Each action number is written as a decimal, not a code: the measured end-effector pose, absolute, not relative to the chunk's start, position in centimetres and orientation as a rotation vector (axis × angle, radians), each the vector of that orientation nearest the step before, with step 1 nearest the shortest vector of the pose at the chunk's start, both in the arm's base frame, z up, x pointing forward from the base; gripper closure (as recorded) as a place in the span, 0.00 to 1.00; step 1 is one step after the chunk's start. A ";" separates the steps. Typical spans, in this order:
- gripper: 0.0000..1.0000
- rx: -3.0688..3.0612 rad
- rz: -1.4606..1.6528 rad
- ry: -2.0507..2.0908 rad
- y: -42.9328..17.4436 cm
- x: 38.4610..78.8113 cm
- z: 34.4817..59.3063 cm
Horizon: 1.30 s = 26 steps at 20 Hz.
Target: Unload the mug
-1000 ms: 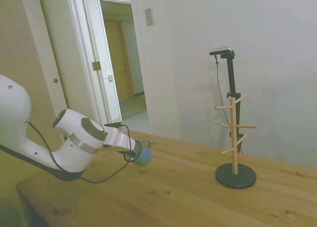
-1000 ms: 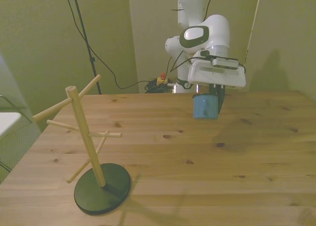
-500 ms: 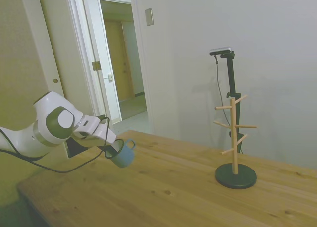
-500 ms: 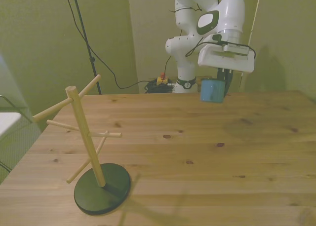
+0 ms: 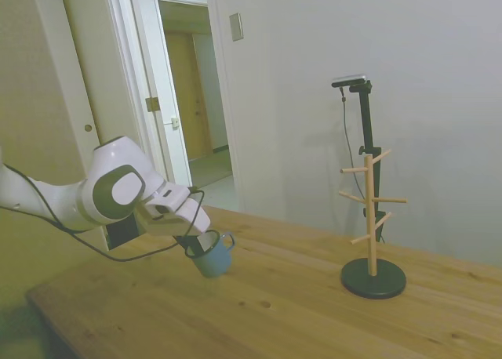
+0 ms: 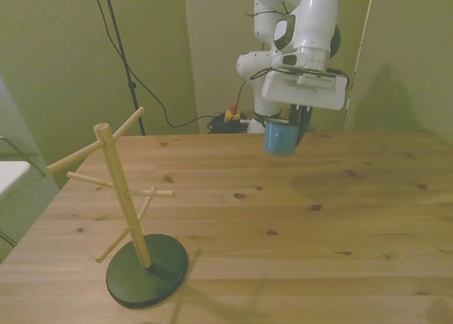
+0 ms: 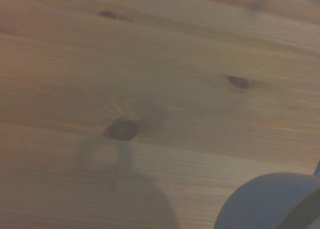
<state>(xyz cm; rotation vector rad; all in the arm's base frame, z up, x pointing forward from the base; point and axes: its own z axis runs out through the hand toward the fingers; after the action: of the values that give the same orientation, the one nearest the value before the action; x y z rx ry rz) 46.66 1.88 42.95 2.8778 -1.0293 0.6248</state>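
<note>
— What's the gripper [image 6: 291,117] doing?
— I've got it clamped on the mug's [image 6: 279,137] rim; the mug hangs above the table [image 6: 297,218], well apart from the rack [image 6: 127,197].
— Handling?
— Light, rigid, probably slick enamel; I'd trust rim or handle.
— Contents?
— None that I can see. The rack's pegs are bare.

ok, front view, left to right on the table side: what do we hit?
Wooden mug tree on its dark round base → mug, held off the table by the hand.
</note>
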 end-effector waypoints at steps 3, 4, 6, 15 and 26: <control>1.00 2.886 0.532 -1.041 0.9 49.0 40.5; 1.00 2.883 0.512 -1.047 0.4 49.7 39.8; 1.00 2.879 0.481 -1.053 -0.3 51.0 38.7; 0.00 2.886 0.399 -1.056 -2.7 53.9 36.2; 0.00 2.924 0.393 -0.995 -2.7 53.9 36.5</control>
<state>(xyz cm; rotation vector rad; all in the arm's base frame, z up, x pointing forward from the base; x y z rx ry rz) 53.91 -2.65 36.52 2.9244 -0.9946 0.3931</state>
